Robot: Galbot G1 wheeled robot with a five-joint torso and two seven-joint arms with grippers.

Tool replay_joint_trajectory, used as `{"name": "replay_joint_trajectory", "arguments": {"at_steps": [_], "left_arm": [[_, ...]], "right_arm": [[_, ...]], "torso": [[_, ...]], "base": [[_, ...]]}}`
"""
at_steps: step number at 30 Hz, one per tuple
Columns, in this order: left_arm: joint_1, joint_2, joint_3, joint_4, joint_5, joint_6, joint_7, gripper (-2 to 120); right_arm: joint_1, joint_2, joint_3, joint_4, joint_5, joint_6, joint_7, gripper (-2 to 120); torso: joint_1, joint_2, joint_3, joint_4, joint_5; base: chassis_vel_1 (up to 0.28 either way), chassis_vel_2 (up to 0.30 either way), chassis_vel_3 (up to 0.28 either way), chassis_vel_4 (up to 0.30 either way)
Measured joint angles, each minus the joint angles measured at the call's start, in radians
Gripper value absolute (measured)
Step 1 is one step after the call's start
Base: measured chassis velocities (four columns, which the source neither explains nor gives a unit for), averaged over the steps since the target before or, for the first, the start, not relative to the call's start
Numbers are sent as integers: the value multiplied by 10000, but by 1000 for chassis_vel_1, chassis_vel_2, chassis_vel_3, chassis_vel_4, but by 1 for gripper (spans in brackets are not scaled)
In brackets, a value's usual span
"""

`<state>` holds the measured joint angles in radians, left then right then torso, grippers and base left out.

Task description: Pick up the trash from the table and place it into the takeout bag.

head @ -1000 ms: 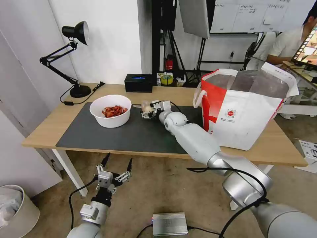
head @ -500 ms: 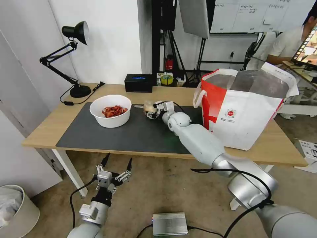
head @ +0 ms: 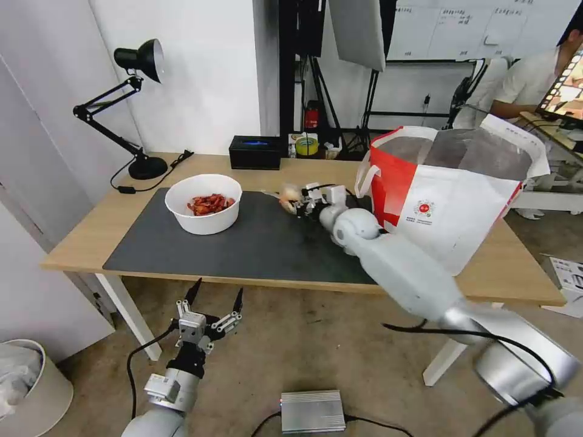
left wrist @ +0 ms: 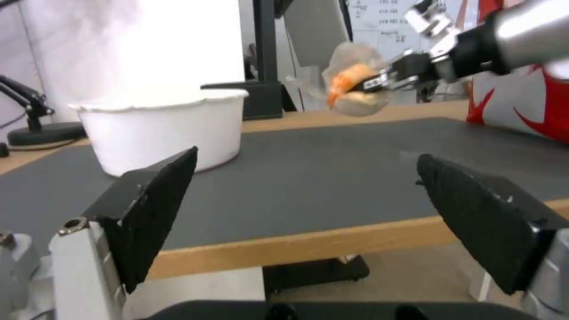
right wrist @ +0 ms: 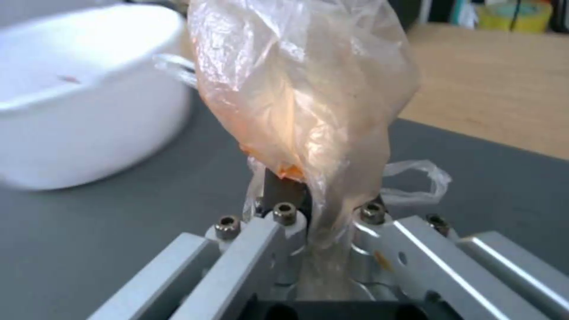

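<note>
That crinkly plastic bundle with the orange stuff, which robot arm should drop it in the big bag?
The right. Its gripper is shut on the plastic bundle above the mat, close to the takeout bag. The left gripper is open in front of the table edge, far from both.

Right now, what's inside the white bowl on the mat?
The white bowl holds red shells, piled toward its middle. Whatever lies beneath them is covered. The right pincer holds a plastic wrapper nearby.

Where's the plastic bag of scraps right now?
The plastic bag of scraps is pinched in the right gripper, lifted above the dark mat, between the white bowl and the takeout bag.
</note>
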<state>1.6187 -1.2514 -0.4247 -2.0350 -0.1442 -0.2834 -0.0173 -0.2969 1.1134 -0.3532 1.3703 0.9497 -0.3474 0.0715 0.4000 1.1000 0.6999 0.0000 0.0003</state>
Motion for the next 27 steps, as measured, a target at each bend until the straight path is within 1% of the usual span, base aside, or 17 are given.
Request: {"name": "replay_joint_trajectory", "arguments": {"at_steps": [1,2,4,5,6,7,9,10,13,14,15,16,17,19,20,22,27], "left_arm": [[0,0,0,0,0,0,0,100],[3,1,4,-46,6,0,0,100],[-1,0,25,-68,23,0,1,100],[-1,0,25,-68,23,0,1,100],[-10,0,47,-69,32,1,0,100],[-10,0,47,-69,32,1,0,100],[-31,0,88,-67,41,3,0,100],[-31,0,88,-67,41,3,0,100],[-53,-16,136,-46,59,8,0,100],[-53,-16,136,-46,59,8,0,100],[-55,-31,159,-43,65,10,-1,100],[-55,-31,159,-43,65,10,-1,100],[-55,-35,189,-43,68,16,-1,100],[-75,-28,215,-42,71,17,-1,100],[-75,-28,215,-42,71,17,-1,100],[-113,-25,253,-55,73,43,-3,100],[-141,-35,238,-193,71,162,-3,100]], "right_arm": [[0,0,0,0,0,0,0,4],[-212,-547,6,901,158,0,119,4],[-582,-1540,147,2255,295,0,321,4],[-582,-1540,147,2255,295,0,321,4],[-861,-2096,383,3026,316,3,419,4],[-861,-2096,383,3026,316,3,419,4],[-1591,-3029,1107,4405,320,24,553,4],[-1591,-3029,1107,4405,320,24,553,4],[-2462,-3822,1952,5610,314,29,735,3],[-2462,-3822,1952,5610,314,29,735,3],[-2741,-4207,2243,6023,337,49,799,3],[-2741,-4207,2243,6023,337,49,799,3],[-2924,-4646,2528,6362,390,191,903,3],[-2939,-4972,2857,6620,522,334,1126,3],[-2939,-4972,2857,6620,522,334,1126,3],[-2746,-5180,3350,6764,630,444,1490,3],[-2233,-5367,3631,6607,642,511,2089,3]], "torso": [[0,0,0,0,0],[-1,0,-1,1,-2],[-2,1,-1,-2,-1],[-2,1,-1,-2,-1],[-1,1,-1,-3,-1],[-1,1,-1,-3,-1],[-2,1,-1,-4,-3],[-2,1,-1,-4,-3],[-2,2,-2,-2,2],[-2,2,-2,-2,2],[-2,1,-2,-3,0],[-2,1,-2,-3,0],[-2,2,-1,-4,0],[-3,2,-1,-3,-3],[-3,2,-1,-3,-3],[-2,1,0,-1,-2],[-1,1,0,0,-3]], "base": [[0,0,0,0],[0,0,0,0],[0,0,0,0],[0,0,0,0],[0,0,0,0],[0,0,0,0],[0,0,0,0],[0,0,0,0],[0,0,0,0],[0,0,0,0],[0,0,0,0],[0,0,0,0],[0,0,0,0],[0,0,0,0],[0,0,0,0],[0,0,0,0],[0,0,0,0]]}}
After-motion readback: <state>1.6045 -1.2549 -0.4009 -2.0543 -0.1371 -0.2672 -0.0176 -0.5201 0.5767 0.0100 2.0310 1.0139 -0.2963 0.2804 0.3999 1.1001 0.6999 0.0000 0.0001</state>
